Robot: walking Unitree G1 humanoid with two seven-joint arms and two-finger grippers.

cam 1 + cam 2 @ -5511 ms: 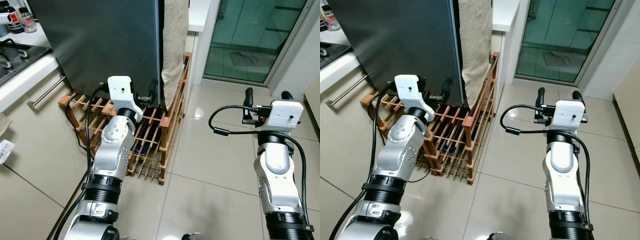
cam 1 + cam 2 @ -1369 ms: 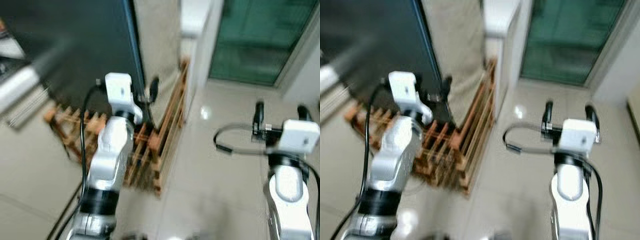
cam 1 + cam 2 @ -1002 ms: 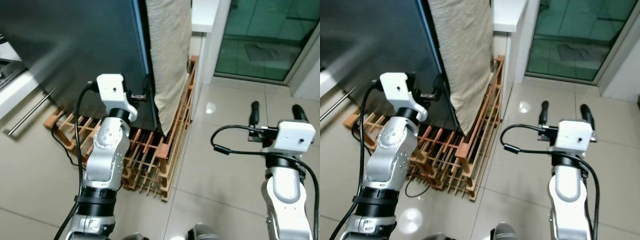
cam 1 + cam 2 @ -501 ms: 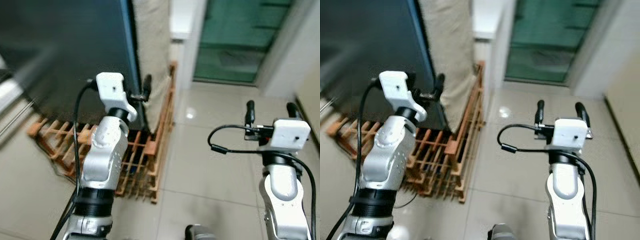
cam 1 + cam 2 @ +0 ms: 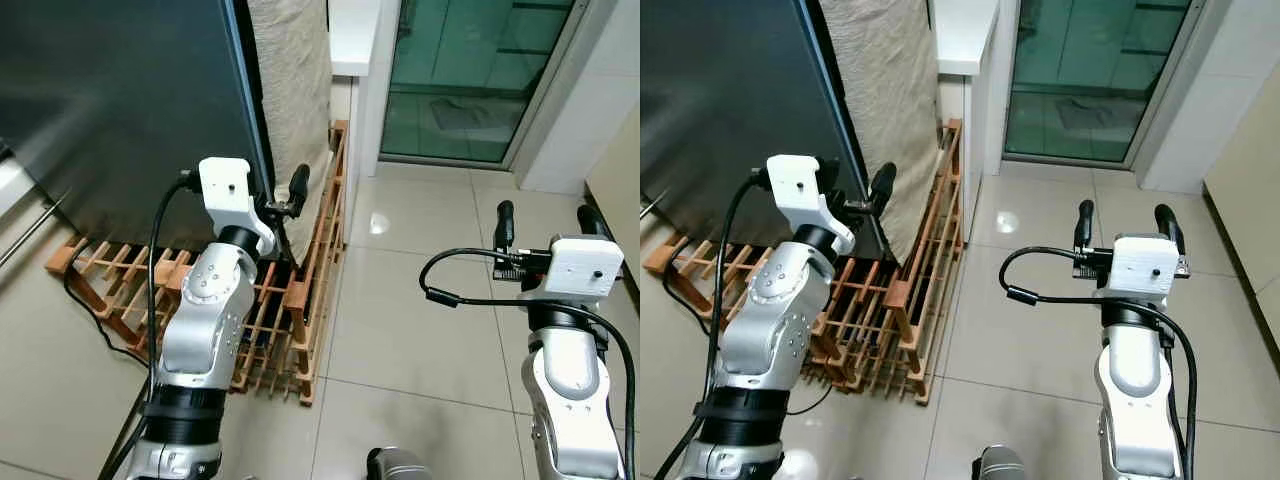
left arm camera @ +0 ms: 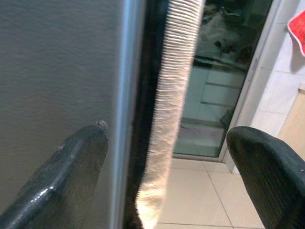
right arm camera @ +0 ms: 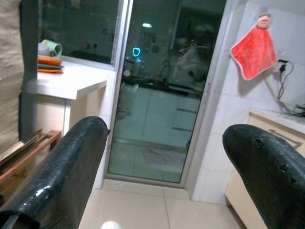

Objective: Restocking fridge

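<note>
left gripper (image 6: 164, 157), fingers wide and empty, straddles the upright right edge of the fridge (image 5: 120, 100). right gripper (image 5: 548, 222), also wide, hangs well right over floor.

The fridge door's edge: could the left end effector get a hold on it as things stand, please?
Probably yes. The left end effector is open and raised at the fridge door's edge, with one finger on each side in the wrist view; the beige cloth hangs close beside the edge.
</note>
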